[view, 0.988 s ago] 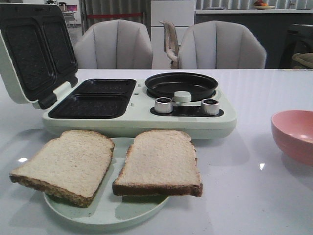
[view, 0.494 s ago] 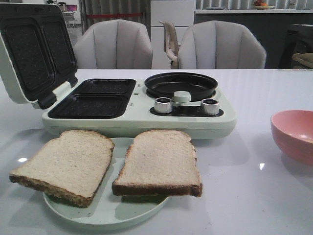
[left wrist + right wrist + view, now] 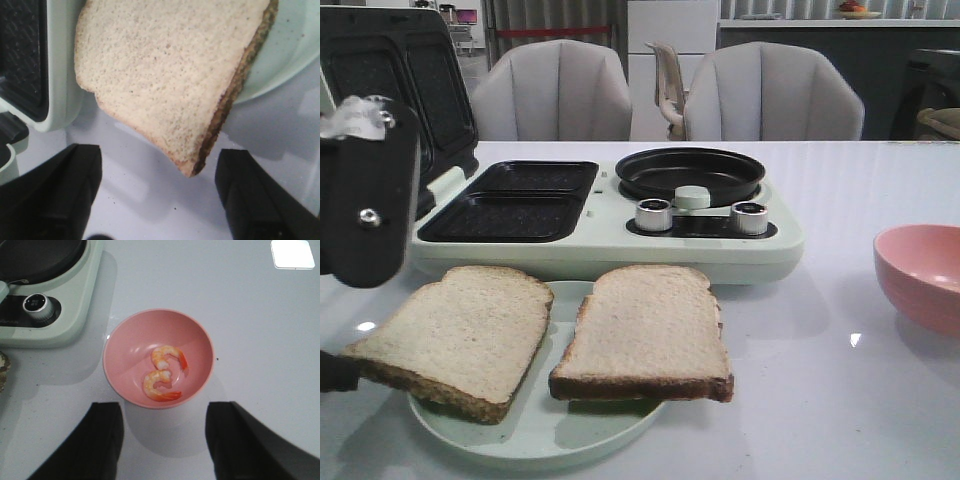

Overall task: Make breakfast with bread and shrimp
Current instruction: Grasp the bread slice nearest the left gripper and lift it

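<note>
1. Left gripper (image 3: pixel 157 200): jaws spread wide, empty, low over the table (image 3: pixel 840 400) just beside the overhanging corner of the left bread slice (image 3: pixel 455 335).
2. Right gripper (image 3: pixel 162 440): jaws apart, empty, near the pink bowl (image 3: pixel 125 340) holding two shrimp (image 3: pixel 167 357).
3. Breakfast maker (image 3: pixel 600 245): lid raised, grill wells bare.
4. Both slices, including the right one (image 3: pixel 645 330), lie on the pale plate (image 3: pixel 540 430), edges overhanging.
5. Bread likely light, soft, easily torn; grip the crust edge gently. Shrimp probably slippery.
6. White glossy table; chairs beyond.
</note>
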Motion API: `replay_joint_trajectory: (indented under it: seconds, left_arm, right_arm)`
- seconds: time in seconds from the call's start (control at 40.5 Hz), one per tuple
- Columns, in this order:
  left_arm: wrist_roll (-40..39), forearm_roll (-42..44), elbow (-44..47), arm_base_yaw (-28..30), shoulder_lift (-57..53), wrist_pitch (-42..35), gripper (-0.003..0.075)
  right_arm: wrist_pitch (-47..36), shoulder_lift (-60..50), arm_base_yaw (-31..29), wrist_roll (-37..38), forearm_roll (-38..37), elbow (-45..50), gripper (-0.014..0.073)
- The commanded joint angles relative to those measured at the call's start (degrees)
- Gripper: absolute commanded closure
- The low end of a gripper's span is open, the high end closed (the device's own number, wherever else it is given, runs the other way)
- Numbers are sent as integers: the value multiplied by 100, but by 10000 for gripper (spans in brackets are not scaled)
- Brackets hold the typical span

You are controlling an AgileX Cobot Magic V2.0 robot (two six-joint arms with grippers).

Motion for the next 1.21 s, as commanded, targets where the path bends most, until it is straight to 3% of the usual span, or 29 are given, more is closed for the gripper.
replay_joint_trajectory:
  seconds: [0.0, 0.272, 0.371, 0.642, 1.186]
  left_arm:
    - [-486, 626, -155, -51, 119, -59, 193]
    - [-1227, 1410, -155, -51, 688, -51, 195]
    - [-1597, 1804, -155, -51, 784, -3, 225]
    - [-1609, 1904, -155, -37, 1060, 27, 314]
    - [-1609, 1739, -155, -73, 972, 238, 608]
  right_arm:
    - [-414, -5, 11, -59, -35, -145, 108]
    - [-414, -5, 11, -59, -35, -145, 108]
    - [-414, -5, 11, -59, -35, -145, 108]
    - [-414, -5, 11, -59, -35, -145, 108]
    - [-414, -5, 11, -59, -35, -145, 108]
